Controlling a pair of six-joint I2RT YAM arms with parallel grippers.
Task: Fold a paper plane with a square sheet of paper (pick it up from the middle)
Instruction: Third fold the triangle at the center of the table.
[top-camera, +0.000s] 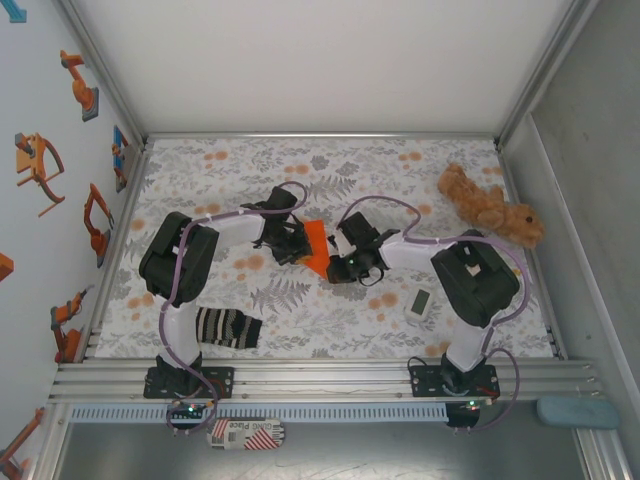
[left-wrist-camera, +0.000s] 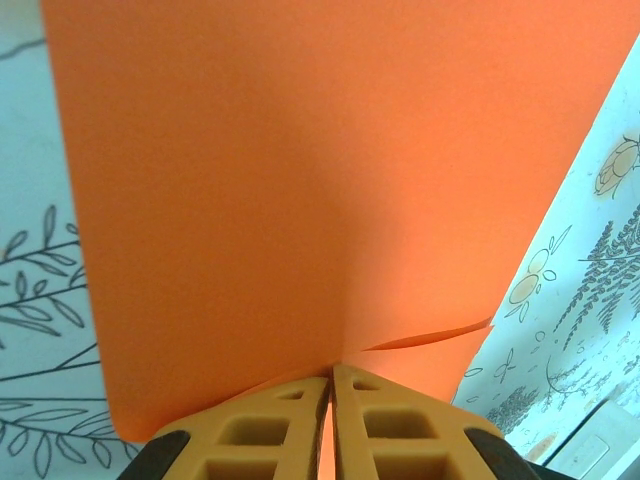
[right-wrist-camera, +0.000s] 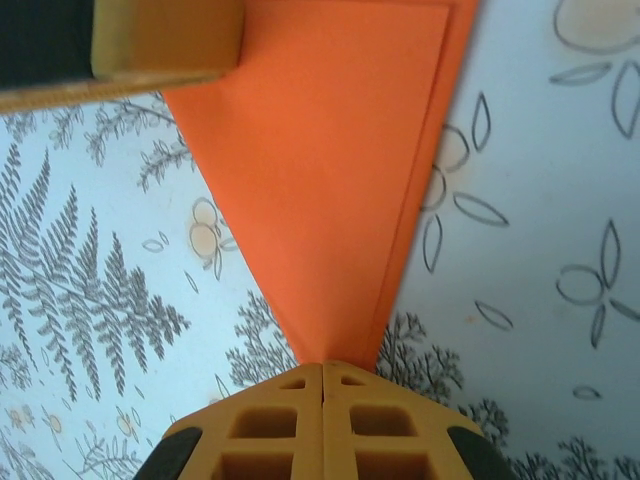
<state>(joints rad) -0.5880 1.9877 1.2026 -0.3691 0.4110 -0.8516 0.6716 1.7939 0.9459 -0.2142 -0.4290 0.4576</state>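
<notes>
Left gripper (left-wrist-camera: 333, 372) presses and right gripper (right-wrist-camera: 322, 370) pinches creased orange paper (left-wrist-camera: 300, 180) (smooth, tapering).

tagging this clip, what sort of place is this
Probably a robot lab test cell: left arm and right arm bolted to an aluminium rail, white walls around a floral-cloth table, props like a plush toy and striped sock.

Orange paper sheet (top-camera: 316, 245): bright, plain, unmarked. It is folded into a tapering wedge of two layers, with the edges slightly offset. Sits mid-workspace. Left gripper (left-wrist-camera: 332, 378) is pressed onto its 9 o'clock side, and right gripper (right-wrist-camera: 322, 375) is pinched onto the narrow tip at 4 o'clock.
</notes>
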